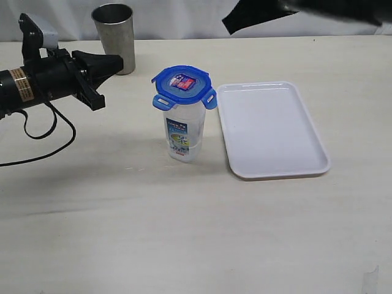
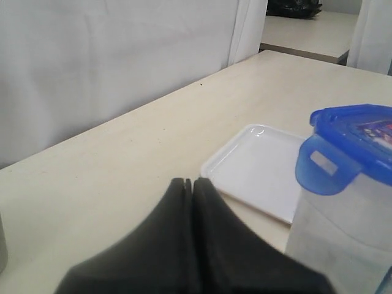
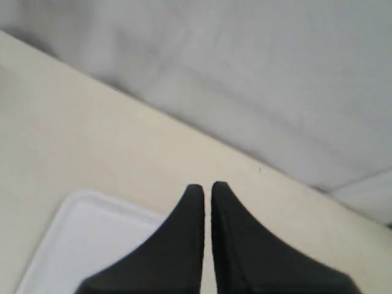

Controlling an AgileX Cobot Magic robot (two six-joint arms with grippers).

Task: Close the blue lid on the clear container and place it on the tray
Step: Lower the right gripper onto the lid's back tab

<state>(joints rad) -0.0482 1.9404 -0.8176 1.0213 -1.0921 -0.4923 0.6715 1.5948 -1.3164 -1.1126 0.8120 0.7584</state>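
The clear container [image 1: 184, 133] stands upright on the table just left of the white tray [image 1: 272, 128]. The blue lid [image 1: 182, 84] rests on top of it, its flaps sticking out sideways. My left gripper [image 1: 117, 64] is shut and empty, hovering left of the container at about lid height, a short gap away. In the left wrist view the lid [image 2: 358, 138], the container [image 2: 340, 236] and the tray [image 2: 260, 168] lie beyond the gripper [image 2: 189, 181]. My right gripper [image 3: 207, 185] is shut with nothing in it, above the tray's [image 3: 79, 239] far side; its tip [image 1: 228, 26] shows at the top of the exterior view.
A steel cup [image 1: 114, 37] stands at the back left, just behind my left gripper. A black cable [image 1: 46, 131] loops on the table under the left arm. A white curtain hangs behind the table's far edge.
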